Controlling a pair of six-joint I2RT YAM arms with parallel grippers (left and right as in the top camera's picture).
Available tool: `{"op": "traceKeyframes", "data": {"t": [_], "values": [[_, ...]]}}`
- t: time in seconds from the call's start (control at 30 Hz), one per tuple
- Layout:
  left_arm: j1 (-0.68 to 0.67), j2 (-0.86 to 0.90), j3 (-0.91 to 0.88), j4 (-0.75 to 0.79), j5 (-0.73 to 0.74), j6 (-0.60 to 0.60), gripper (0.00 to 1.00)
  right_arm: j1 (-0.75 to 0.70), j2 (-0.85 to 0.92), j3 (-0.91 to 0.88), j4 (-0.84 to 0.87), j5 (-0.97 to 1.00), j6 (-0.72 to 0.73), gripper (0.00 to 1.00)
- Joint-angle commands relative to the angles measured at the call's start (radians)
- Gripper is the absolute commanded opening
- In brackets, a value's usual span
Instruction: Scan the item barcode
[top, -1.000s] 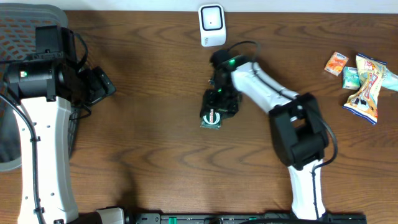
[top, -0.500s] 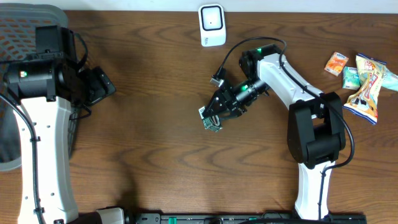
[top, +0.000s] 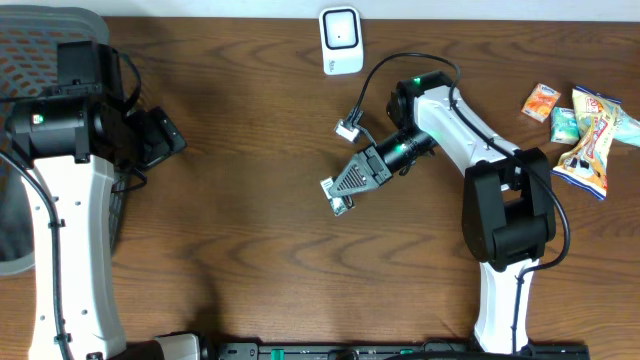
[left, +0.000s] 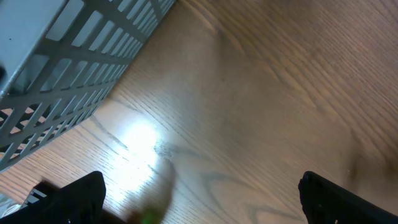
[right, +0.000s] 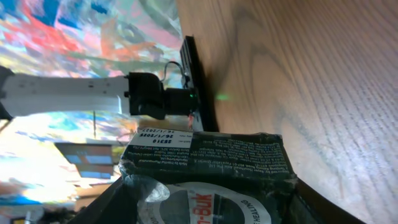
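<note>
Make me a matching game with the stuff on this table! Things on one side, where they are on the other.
Things:
1. white scanner
2. dark packet
3. colourful snacks
4. grey basket

Places:
A. far right side
B. far left edge
C. held in the right gripper
D. top middle

Pairs: 1-D, 2-C, 3-A, 4-B

The dark packet (right: 205, 168) bears red letters "Buk"; its small print cannot be read.
</note>
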Motion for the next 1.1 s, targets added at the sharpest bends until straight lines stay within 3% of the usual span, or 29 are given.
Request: {"op": "traceKeyframes", "data": {"t": [0.0,0.2,0.47,0.63,0.77,0.8,1.0,1.07], "values": [[0.002,0.006,-0.004,-0.003,-0.006,-0.005,0.98,0.003,-0.027,-0.003,0.004,0.025,-0.09,0.46],[0.002,0.006,-0.004,-0.003,-0.006,-0.005,0.98,0.003,-0.027,-0.003,0.064,0.178,-0.047,0.42],[0.002,0.006,-0.004,-0.003,-0.006,-0.005,0.98,0.034,-0.027,-0.005,0.309,0.661,0.478,0.44],[0.002,0.006,-0.004,-0.003,-0.006,-0.005,0.98,0.059,-0.024,-0.008,0.427,0.966,0.642,0.47],[0.002,0.006,-0.004,-0.003,-0.006,-0.005,0.98,0.066,-0.024,-0.013,0.457,1.045,0.64,0.52],[0.002,0.006,-0.004,-0.003,-0.005,-0.005,0.98,0.066,-0.024,-0.013,0.457,1.059,0.633,0.54],[0.002,0.006,-0.004,-0.003,-0.006,-0.005,0.98,0.065,-0.025,-0.012,0.438,1.119,0.642,0.97],[0.002,0.006,-0.004,-0.003,-0.005,-0.005,0.98,0.069,-0.026,-0.01,0.422,1.119,0.661,0.99]]}}
